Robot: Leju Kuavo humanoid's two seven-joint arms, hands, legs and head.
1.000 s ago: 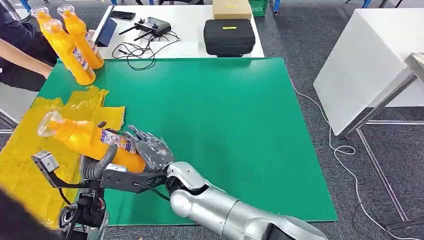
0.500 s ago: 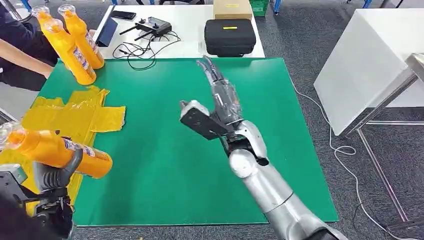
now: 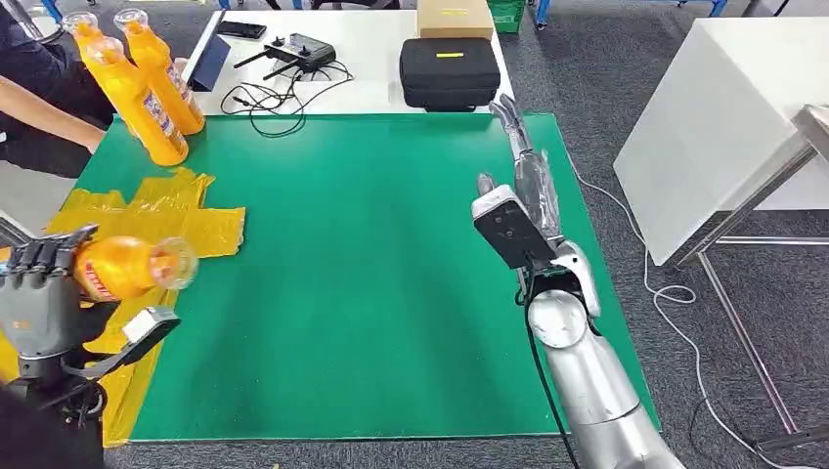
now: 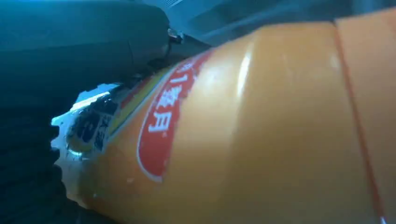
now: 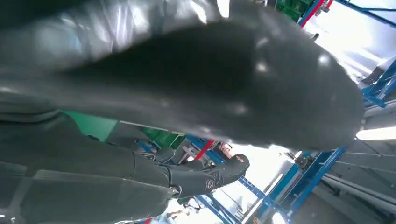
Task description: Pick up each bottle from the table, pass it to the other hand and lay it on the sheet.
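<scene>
Green table (image 3: 391,293), yellow sheet (image 3: 156,220), grey carpet (image 3: 606,59), left hand (image 3: 39,293) gripping bottle (image 3: 122,266), right hand (image 3: 528,161) empty, fingers straight

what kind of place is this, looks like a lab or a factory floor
Most likely a robotics lab or test hall. A green mat covers the worktable, a white table behind it holds a handheld controller, cables and a black case, and the right wrist view shows blue steel racking under bright lights.
</scene>
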